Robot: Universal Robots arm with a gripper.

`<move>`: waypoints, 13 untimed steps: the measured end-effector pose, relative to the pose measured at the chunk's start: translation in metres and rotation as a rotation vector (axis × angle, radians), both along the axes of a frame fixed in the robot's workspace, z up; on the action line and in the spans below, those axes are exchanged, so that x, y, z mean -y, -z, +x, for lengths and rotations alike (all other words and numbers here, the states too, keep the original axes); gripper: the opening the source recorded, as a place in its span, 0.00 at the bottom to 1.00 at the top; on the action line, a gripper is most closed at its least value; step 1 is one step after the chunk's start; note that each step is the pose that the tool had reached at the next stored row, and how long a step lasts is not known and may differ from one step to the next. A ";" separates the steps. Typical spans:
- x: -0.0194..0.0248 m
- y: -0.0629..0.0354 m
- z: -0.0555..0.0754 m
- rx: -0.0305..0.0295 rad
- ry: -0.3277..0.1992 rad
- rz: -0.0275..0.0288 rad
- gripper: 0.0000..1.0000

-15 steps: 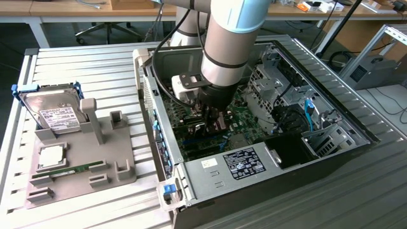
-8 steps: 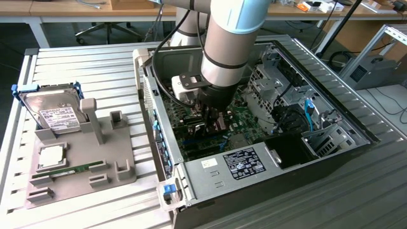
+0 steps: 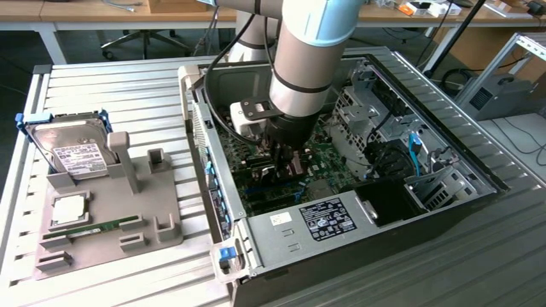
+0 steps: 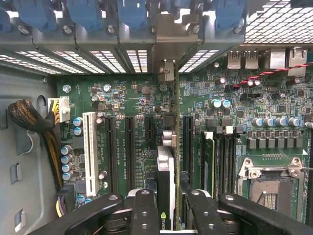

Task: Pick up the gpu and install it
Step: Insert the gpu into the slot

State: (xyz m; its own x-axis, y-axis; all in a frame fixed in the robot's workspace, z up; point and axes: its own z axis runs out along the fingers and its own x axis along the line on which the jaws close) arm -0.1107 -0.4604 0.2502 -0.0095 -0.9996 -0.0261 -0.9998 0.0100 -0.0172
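Gripper (image 4: 166, 215) fingers (image 4: 144, 210) clamped on the edge-on gpu (image 4: 165, 171) above the motherboard (image 4: 127, 132) slots; card likely light, stiff, fragile, best held by its board edges

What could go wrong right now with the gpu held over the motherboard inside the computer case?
1. The gripper is shut on the gpu, held edge-on above the motherboard. If the card is slightly off the black expansion slots, pressing down could jam it or damage the slot.
2. The gpu's metal bracket sits close to the case's rear slot openings; it may catch there.
3. The arm reaches deep into the computer case, so a sideways drift might hit its walls.
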 end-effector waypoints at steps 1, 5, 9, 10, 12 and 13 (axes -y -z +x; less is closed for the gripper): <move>0.0000 0.0004 0.000 0.0001 0.000 0.0002 0.27; 0.0000 0.0009 0.000 0.0001 0.000 0.0000 0.27; 0.0000 0.0015 0.000 0.0002 0.000 -0.0001 0.27; 0.0000 0.0015 0.000 0.0003 0.000 -0.0001 0.27; 0.0000 0.0016 0.000 0.0004 0.000 0.0000 0.27; 0.0000 0.0017 -0.001 0.0007 0.000 0.0001 0.27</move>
